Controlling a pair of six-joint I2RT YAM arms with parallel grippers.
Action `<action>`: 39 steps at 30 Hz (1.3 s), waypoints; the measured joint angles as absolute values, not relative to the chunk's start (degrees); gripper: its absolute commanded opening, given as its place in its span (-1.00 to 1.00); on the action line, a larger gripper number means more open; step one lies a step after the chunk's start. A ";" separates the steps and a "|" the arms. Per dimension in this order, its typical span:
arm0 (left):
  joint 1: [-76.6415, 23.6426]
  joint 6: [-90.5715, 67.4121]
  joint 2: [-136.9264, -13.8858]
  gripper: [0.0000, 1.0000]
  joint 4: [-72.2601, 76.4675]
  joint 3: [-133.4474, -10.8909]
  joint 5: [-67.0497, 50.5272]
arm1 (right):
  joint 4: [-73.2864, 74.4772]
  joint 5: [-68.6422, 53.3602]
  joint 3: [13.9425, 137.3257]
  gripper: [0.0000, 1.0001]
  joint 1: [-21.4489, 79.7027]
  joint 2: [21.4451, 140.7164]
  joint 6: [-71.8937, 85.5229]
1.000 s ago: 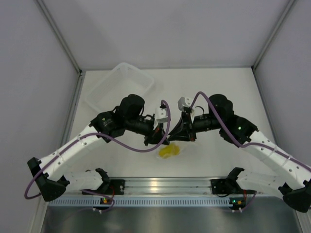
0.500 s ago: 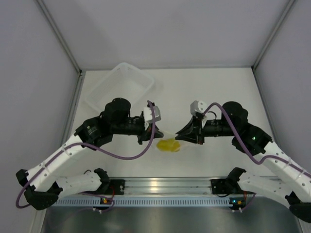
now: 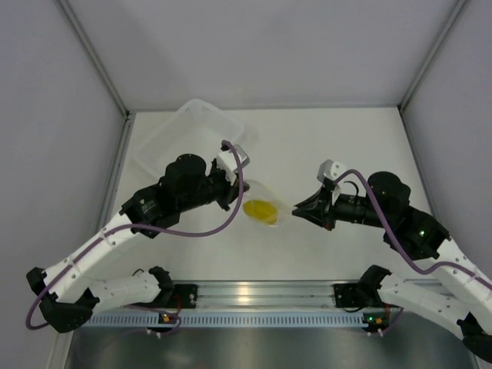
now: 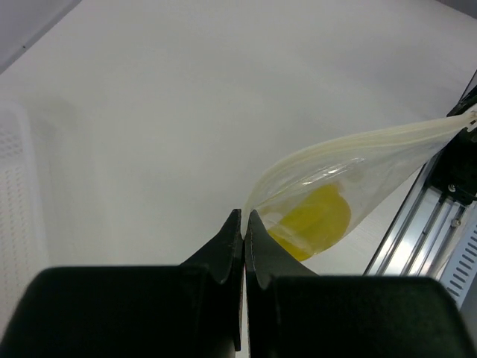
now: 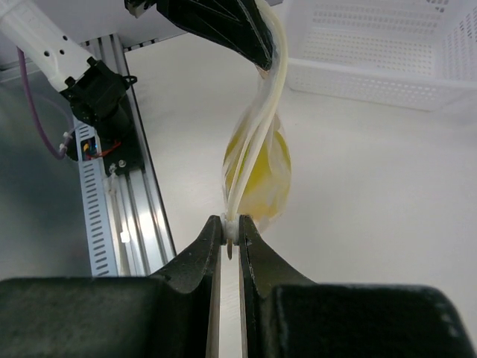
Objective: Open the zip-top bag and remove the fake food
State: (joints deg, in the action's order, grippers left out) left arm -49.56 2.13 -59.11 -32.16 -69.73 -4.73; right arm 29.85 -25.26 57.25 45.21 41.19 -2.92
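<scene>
Both my arms have swung apart since a second ago: then my tips were nearly together over the pouch, further from the translucent white perforated basket tray (image 3: 207,108); now the small clear crinkly zip-top bag (image 3: 267,205) is stretched taut between them, closer to the tray's near corner but not touching it. My left gripper (image 4: 244,224) is pressed together on the bag end nearest the tray. My right gripper (image 5: 231,228) is pinching the opposite end, on the side away from the tray, with the white zip strips caught between its tips. Reads as the pull-open step under way. The zip strips look to be splitting into separate lines in the right wrist view, but I can't confirm the mouth is open. The bright yellow rounded fake food lump (image 3: 261,211) is inside, so removal is not done yet. The bag's long axis runs straight from the tray-side grip to the far grip. The zip edge points up, and the belly with the lump sags below it, seemingly off the table.
</scene>
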 measured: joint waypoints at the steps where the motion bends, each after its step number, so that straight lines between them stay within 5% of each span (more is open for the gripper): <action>1: -49.52 1.72 -59.07 -1.00 -31.73 -69.60 -4.69 | 29.85 -24.95 57.23 -1.00 45.19 41.19 -2.85; 4: -49.19 1.45 -58.98 -1.00 -30.81 -69.01 -6.46 | 30.06 -24.97 56.99 -0.95 45.21 41.10 -2.46; 6: -48.69 1.65 -58.96 -1.00 -30.57 -68.47 -8.71 | 30.11 -25.12 56.99 -0.49 45.21 41.01 -1.87; 10: -48.10 2.72 -58.37 -1.00 -30.35 -66.67 -15.59 | 30.11 -24.86 56.99 -0.23 45.21 40.95 -0.36; 22: -48.10 8.97 -56.16 -1.00 -29.95 -62.72 -30.76 | 30.63 -17.54 59.81 -0.15 45.21 42.92 5.23; 39: -48.10 21.10 -57.71 -1.00 -30.04 -61.63 -44.12 | 28.42 -30.46 55.53 -0.03 45.21 45.28 4.12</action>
State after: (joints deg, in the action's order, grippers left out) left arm -48.10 21.10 -57.71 -30.04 -61.63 -44.12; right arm 28.42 -30.46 55.53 45.21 45.28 4.12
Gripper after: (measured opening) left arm 0.019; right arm 0.487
